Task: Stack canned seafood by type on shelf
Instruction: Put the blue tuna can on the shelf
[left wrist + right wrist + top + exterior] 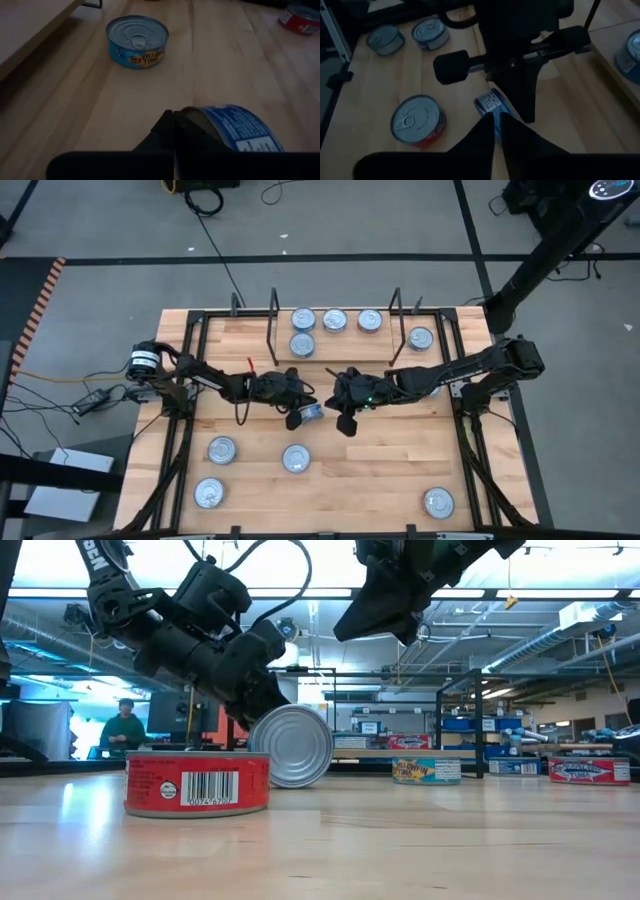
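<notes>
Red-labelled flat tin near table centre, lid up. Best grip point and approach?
Grip the red-labelled flat round tin across its short side wall, coming straight down from above. It lies flat with the silver lid up, nothing touching it, so fingers can drop on opposite sides. The lid is too wide and smooth to pinch. The left gripper already holds a tilted blue-labelled tin.

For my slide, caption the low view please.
Left gripper holds a tin tipped on edge above the table, behind a red-labelled can; right gripper hovers overhead.

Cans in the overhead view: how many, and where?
10. Four in the shelf bay, one right of it, one in the left gripper, three front-left, one front-right. The arms may hide others.
</notes>
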Motion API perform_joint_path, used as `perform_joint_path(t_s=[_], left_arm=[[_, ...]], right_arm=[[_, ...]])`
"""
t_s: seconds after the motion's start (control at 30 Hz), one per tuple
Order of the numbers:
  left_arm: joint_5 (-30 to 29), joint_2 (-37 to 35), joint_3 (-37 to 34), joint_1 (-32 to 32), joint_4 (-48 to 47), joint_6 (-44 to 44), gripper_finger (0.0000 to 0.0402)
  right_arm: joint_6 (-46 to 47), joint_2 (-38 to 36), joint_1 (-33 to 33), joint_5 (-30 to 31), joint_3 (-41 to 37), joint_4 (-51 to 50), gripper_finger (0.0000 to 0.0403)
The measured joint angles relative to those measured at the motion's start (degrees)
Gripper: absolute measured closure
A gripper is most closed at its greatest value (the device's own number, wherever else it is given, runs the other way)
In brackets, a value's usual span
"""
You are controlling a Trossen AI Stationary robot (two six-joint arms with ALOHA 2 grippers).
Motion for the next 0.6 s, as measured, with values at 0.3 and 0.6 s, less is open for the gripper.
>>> perform_joint_path(t_s=[0.3, 0.6], left_arm=[[-2.6, -8.4, 0.2, 0.0, -4.5, -3.6, 0.0401], [-8.9, -20.0, 5.4, -0.2, -25.8, -4.5, 0.0401]], right_arm=[[-1.5, -0.4, -0.2, -1.5, 0.0, -4.8, 0.0284], [-2.9, -0.4, -0.6, -5.0, 0.0, -5.6, 0.0255]])
